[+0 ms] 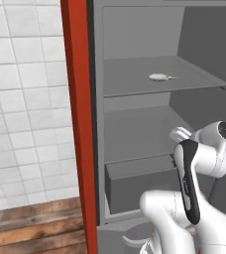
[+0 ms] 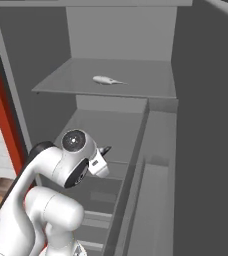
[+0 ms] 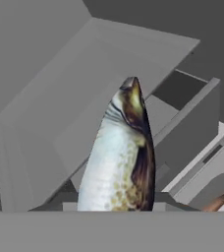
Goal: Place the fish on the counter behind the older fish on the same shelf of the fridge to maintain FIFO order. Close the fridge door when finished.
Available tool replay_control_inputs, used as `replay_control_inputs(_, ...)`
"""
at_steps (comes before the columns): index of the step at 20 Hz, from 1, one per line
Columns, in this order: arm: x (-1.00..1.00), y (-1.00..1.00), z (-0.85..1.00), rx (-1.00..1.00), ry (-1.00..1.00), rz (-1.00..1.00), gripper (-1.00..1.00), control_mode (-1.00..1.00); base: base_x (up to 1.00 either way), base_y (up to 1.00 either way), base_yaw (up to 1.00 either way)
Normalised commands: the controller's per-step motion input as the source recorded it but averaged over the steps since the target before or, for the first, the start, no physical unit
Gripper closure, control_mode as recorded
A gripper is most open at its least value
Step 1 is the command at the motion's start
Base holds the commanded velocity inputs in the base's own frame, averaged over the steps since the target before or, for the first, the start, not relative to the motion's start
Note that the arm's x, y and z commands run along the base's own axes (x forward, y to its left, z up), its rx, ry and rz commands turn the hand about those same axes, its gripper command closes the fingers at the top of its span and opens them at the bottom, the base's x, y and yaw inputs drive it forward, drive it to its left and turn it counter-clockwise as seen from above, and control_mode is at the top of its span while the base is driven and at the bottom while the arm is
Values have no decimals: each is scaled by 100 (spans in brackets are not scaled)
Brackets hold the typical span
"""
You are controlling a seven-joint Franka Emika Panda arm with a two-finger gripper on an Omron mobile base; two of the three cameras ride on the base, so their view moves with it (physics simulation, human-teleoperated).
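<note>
The fish [image 3: 121, 157] rises close in the hand view, with a dark brown back and a pale belly, and my gripper [image 2: 104, 152] is shut on it. It hangs in front of the open fridge [image 2: 31, 100], level with the lower shelf [image 1: 135, 134]. Higher up, the older fish [image 1: 159, 77] [image 2: 106, 80], small and pale, lies on the upper shelf [image 1: 194, 74] [image 2: 151, 75], with bare shelf behind it. The fridge door [image 2: 206, 150] stands open on the right. The counter is out of view.
A grey box drawer [image 1: 135, 188] sits under the lower shelf. The door's inner rails [image 2: 151, 195] run close beside my arm on the right. A red side panel [image 1: 78, 124], a white tiled wall [image 1: 26, 99] and wooden floor [image 1: 30, 223] lie to the left.
</note>
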Motion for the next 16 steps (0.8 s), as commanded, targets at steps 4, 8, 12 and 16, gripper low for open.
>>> replay_control_inputs(4,0,0,0,0,0,0,100,100,0,2,10)
replay_control_inputs(8,-1,-10,39,0,-25,2,100,-100,0,0,0)
replay_control_inputs(12,0,4,100,-7,-29,0,100,-100,0,0,0)
replay_control_inputs(16,23,5,98,-7,-14,0,100,-100,0,0,0)
